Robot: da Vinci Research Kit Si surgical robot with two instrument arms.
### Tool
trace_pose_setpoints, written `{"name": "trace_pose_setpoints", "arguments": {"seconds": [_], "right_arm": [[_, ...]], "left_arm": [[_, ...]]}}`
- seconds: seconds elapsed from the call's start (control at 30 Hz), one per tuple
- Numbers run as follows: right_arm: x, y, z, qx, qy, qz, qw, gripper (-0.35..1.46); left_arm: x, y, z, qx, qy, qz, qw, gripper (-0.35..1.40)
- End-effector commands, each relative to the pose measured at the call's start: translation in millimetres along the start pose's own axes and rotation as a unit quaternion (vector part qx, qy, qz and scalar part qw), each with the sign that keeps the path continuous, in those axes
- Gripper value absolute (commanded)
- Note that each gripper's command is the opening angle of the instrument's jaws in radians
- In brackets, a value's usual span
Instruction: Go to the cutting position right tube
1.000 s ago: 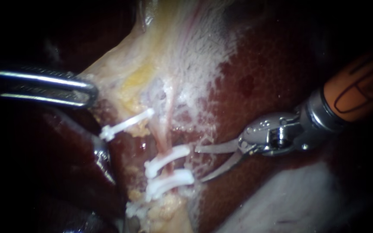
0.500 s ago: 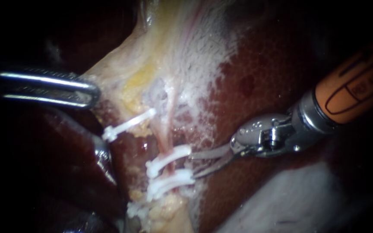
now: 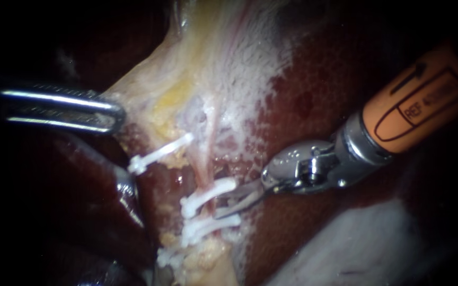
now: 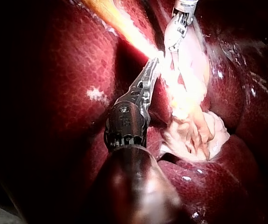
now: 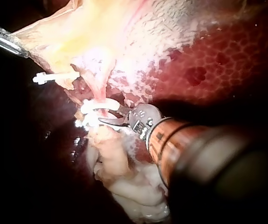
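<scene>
Right tube (image 3: 203, 172) runs as a thin pink strand down the pale tissue (image 3: 149, 79) where it lies against the dark red liver (image 3: 319, 95). Low on its length it is crossed by two white clips, an upper clip (image 3: 208, 195) and a lower clip (image 3: 208, 226), with a short bare stretch of tube between them. A third clip (image 3: 157, 154) sits apart, off to the tube's far side, on a separate strand.

The right instrument (image 3: 219, 205) comes in across the liver with its two thin curved blades parted and nothing gripped between them. The blades point at the bare stretch between the two clips. One blade lies just under the upper clip and the other just above the lower clip. Their tips are right beside the tube, but it cannot be told whether they touch it or reach around it.

The left instrument (image 3: 113, 114) is well away from the tube. Its jaws are clenched on the outer edge of the pale tissue, which looks stretched toward them.
</scene>
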Motion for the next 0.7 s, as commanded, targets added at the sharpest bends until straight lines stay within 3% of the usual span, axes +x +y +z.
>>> {"name": "trace_pose_setpoints", "arguments": {"seconds": [0.03, 0.7], "right_arm": [[0.0, 0.0, 0.2, 0.001, 0.000, 0.000, 1.0000, 0.25], [0.9, 0.2, 1.0, 0.003, 0.007, 0.001, 1.0000, 0.20]], "left_arm": [[0.0, 0.0, 0.0, -0.001, 0.000, 0.000, 1.0000, -0.35], [0.2, -0.1, 0.4, -0.002, 0.000, 0.001, 1.0000, -0.35]]}}
